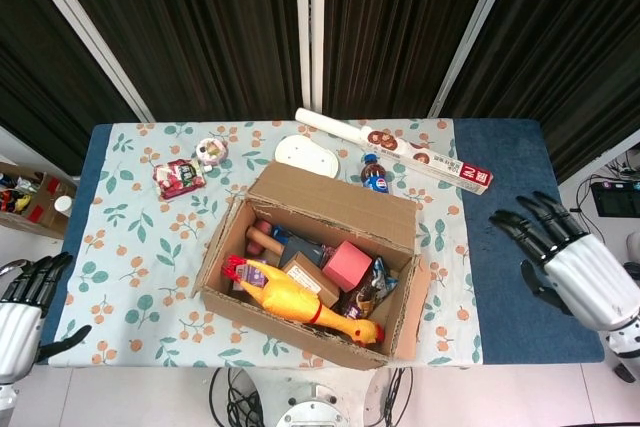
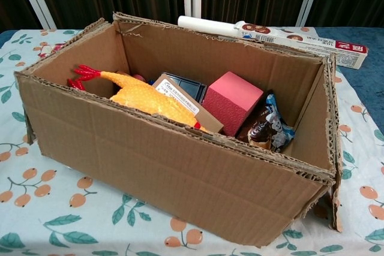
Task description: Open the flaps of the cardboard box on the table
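Dark curtains hang behind a table (image 1: 505,247) covered by a floral cloth (image 1: 130,247), with bare blue surface showing at the right end. The cardboard box (image 1: 310,267) sits near the middle of the cloth, toward the near edge, its top open; the far flap leans outward and the right flap (image 1: 412,309) hangs down against the box's right side. Inside lie a yellow rubber chicken (image 2: 141,97) along the near wall, a flat brown carton (image 2: 180,103) beside it, a dark blue tray (image 2: 186,86) behind that, a pink block (image 2: 232,101) right of centre, and a glossy snack packet (image 2: 267,129) in the right corner. Beyond the box, a long wrap carton (image 1: 400,150) lies at the far edge, with a white dish (image 1: 306,157) and a small blue bottle (image 1: 375,175) near it. A red packet (image 1: 179,177) and a small round tub (image 1: 211,152) sit far left. The right hand (image 1: 560,257) hovers over the blue area, well apart from the box, fingers spread, holding nothing. The left hand (image 1: 25,302) is off the table's near left corner, fingers apart and empty.
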